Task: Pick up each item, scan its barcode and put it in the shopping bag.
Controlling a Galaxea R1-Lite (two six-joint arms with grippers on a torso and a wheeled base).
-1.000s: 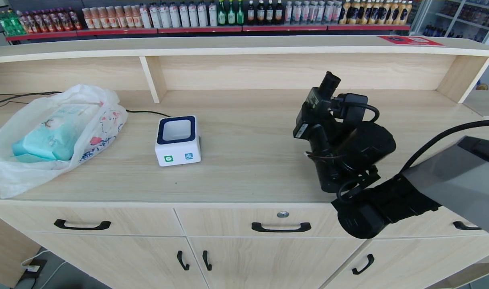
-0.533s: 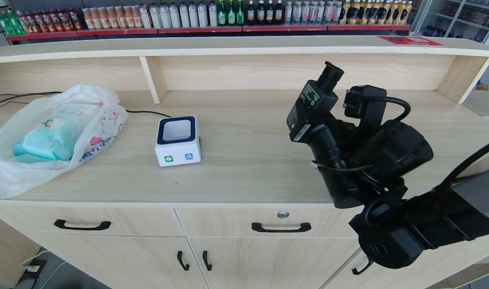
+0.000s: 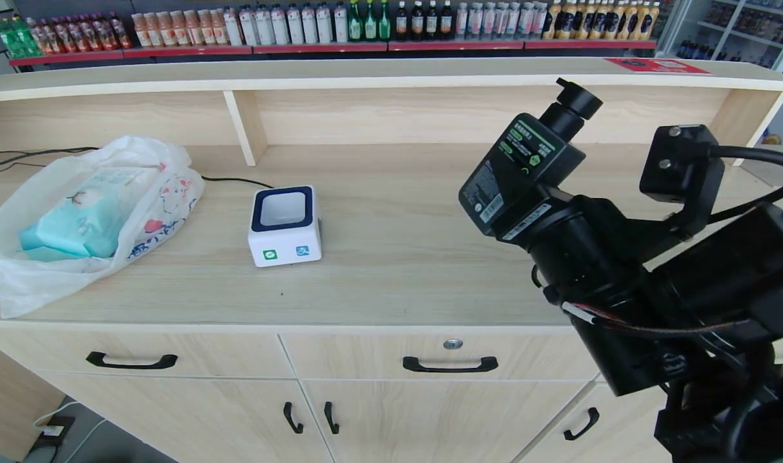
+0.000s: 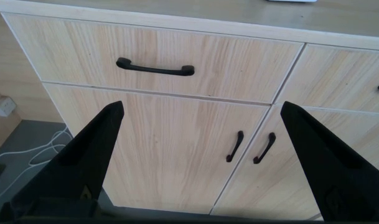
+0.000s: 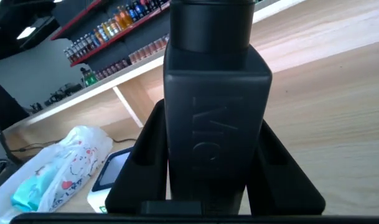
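One black, square-shouldered bottle point(image 3: 519, 175), probably plastic

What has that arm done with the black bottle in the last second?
The right gripper, shut on the black bottle, carried it upward and to the robot's right, nearer the head camera. The scanner and the shopping bag stayed put.

Bag point(image 3: 25, 283) L of scanner point(image 3: 284, 225), bottle point(image 3: 526, 173) R
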